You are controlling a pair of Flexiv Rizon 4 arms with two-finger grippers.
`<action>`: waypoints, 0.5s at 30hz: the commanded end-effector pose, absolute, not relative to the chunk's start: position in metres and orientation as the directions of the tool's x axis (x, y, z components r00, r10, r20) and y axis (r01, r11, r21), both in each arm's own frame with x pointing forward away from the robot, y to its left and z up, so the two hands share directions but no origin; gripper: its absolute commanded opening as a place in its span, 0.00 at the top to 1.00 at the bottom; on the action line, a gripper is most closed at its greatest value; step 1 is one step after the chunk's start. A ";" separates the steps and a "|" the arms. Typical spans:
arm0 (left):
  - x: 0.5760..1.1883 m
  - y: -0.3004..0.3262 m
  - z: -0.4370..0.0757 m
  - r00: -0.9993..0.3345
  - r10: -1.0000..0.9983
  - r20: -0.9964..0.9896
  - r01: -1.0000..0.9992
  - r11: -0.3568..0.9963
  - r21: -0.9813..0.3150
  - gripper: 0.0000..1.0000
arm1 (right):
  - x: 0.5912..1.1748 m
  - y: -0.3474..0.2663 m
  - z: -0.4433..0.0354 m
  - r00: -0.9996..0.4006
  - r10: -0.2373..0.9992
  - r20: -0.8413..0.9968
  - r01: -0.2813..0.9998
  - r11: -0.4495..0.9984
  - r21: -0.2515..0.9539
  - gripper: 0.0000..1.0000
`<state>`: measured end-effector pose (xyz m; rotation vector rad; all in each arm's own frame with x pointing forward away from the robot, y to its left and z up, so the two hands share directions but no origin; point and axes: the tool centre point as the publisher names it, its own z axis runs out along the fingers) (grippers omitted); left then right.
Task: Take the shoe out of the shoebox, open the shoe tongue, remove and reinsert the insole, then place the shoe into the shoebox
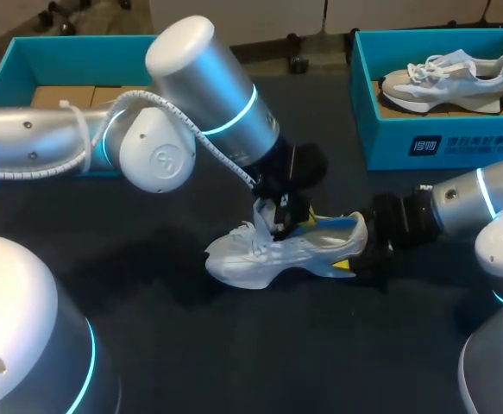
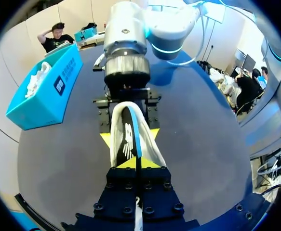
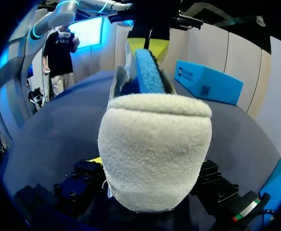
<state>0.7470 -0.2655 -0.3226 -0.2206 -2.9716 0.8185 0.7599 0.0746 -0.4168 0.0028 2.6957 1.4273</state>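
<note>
So the white shoe [image 1: 277,254] is sitting roughly mid-table [image 1: 147,345], toe pointing toward the left edge and heel toward the right edge. I honestly can't tell whether the sole is flat on the table or just off it.

The blue insole [image 3: 147,72] is sticking partway up out of the shoe's opening. Your left gripper [image 2: 138,163] comes down over the shoe from above, and its yellow tips are pinched together on the insole's upper edge, one on each side, so it's got a proper grip on it.

Your right gripper [image 1: 355,259] is at the heel end. In the right wrist view the fuzzy heel fills the space between the fingers. The left wrist view shows a yellow tip pressed to each side of the shoe, so the fingers are spread wide but clamped on the shoe.

Further out, the right shoebox [image 1: 441,147] is by the table's far right corner with a second shoe [image 1: 445,82] lying on its side in it. The left shoebox [image 1: 18,60] is at the far left corner, partly behind your left arm, with brown cardboard [image 1: 66,95] showing inside.
</note>
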 end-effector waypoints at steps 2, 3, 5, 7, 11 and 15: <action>0.744 -0.270 -0.312 -0.987 0.160 -0.003 0.138 0.838 -0.527 1.00 | 0.759 0.075 -0.417 -0.996 0.045 -0.081 -0.041 0.565 0.824 1.00; 0.743 -0.270 -0.311 -0.987 0.161 -0.006 0.140 0.836 -0.530 1.00 | 0.759 0.075 -0.417 -0.996 0.045 -0.081 -0.041 0.565 0.824 1.00; 0.742 -0.271 -0.308 -0.987 0.163 -0.008 0.142 0.834 -0.533 1.00 | 0.759 0.075 -0.417 -0.996 0.045 -0.081 -0.041 0.565 0.824 1.00; 0.741 -0.270 -0.305 -0.986 0.164 -0.014 0.146 0.832 -0.535 1.00 | 0.759 0.075 -0.417 -0.996 0.045 -0.081 -0.041 0.565 0.824 1.00; 0.740 -0.265 -0.300 -0.988 0.155 -0.024 0.143 0.829 -0.541 1.00 | 0.759 0.075 -0.417 -0.996 0.045 -0.081 -0.041 0.565 0.824 1.00; 0.738 -0.264 -0.294 -0.988 0.150 -0.038 0.146 0.822 -0.551 1.00 | 0.759 0.075 -0.417 -0.996 0.045 -0.081 -0.041 0.565 0.824 1.00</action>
